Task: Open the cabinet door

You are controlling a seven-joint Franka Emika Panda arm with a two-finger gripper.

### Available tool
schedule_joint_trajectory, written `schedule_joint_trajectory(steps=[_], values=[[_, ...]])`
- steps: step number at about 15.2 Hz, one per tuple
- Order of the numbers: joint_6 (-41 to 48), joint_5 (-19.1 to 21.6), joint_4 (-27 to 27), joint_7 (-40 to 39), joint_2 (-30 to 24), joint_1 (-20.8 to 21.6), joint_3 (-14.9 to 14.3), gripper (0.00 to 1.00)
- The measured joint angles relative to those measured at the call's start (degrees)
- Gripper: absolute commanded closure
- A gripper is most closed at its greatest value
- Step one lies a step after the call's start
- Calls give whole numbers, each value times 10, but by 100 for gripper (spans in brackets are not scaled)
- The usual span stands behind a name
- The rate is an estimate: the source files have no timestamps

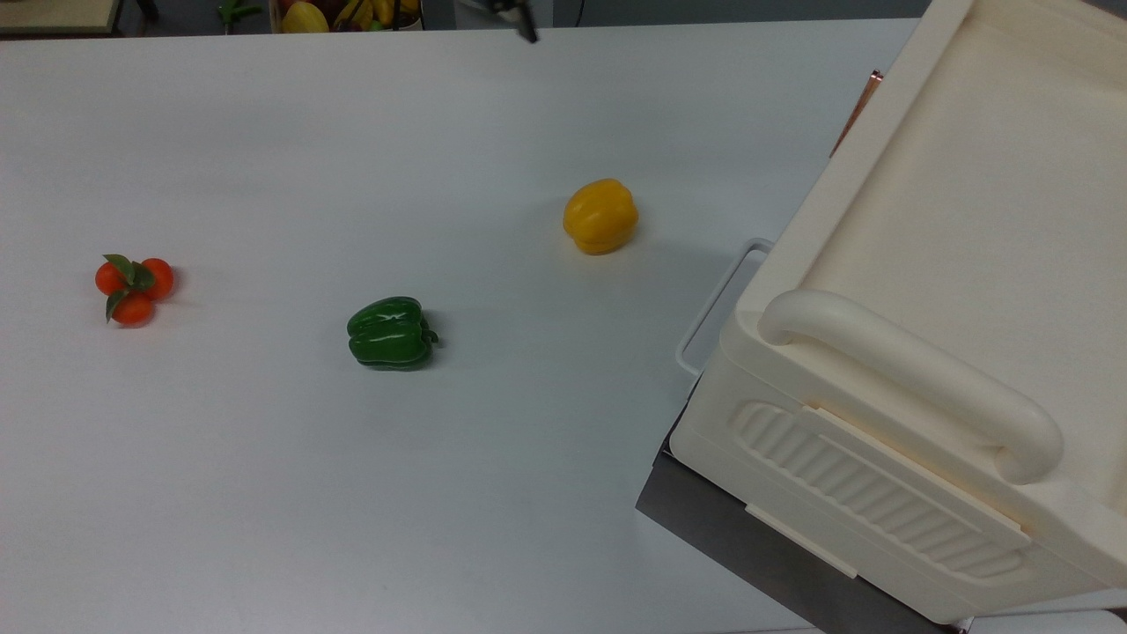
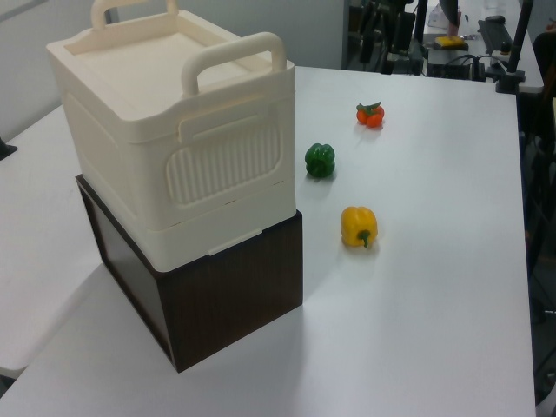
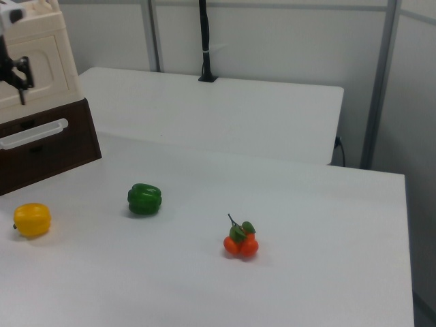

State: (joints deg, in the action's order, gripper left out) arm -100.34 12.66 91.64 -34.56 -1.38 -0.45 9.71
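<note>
**Still short of the door: where a pull should go**

Seen in the top view, a cream storage box fills the top view's right side, sitting on the dark cabinet. The cabinet door faces the open bench (image 1: pixel 352 484), so it shows edge-on. Its white bar handle sticks out from the cabinet's front. The gripper (image 1: pixel 526 25) hangs at the bench's far edge, well apart from the cabinet. A yellow pepper (image 1: pixel 600 216) lies near the cabinet's door side, and a green pepper (image 1: pixel 390 332) and a tomato cluster (image 1: pixel 134 286) lie further out.

From the left view, the cream box turns its ribbed side panel (image 2: pixel 226 165) and its thick bar handle (image 2: pixel 233 59) to the camera. Neither is the thing to pull.

Over in the right view, the cabinet door (image 3: pixel 42 58) shows as a dark brown panel with a white bar handle, below the cream box. It looks shut flush against the cabinet body. The gripper (image 3: pixel 19 78) hangs in front of the cream box. Whether it touches the box, I cannot tell, but it is open.

I judge the door to be light, stiff moulded plastic with a smooth, slippery face that offers no purchase. The white bar handle is the place to take hold, hooked or pinched at its middle. The pull should then follow the arc of the hinge. The cabinet merely stands on the bench, with the cream box resting on it, so a hard or straight tug could slide the whole thing. The bar is thin enough to slip out of a loose grip.
</note>
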Motion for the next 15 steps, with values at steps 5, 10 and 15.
schedule_joint_trajectory(steps=[5,10,15], values=[[-73,1,-2,-2,11,1,76,58],[-140,1,-2,-20,36,22,103,62],[-230,1,-2,-21,71,32,132,62]])
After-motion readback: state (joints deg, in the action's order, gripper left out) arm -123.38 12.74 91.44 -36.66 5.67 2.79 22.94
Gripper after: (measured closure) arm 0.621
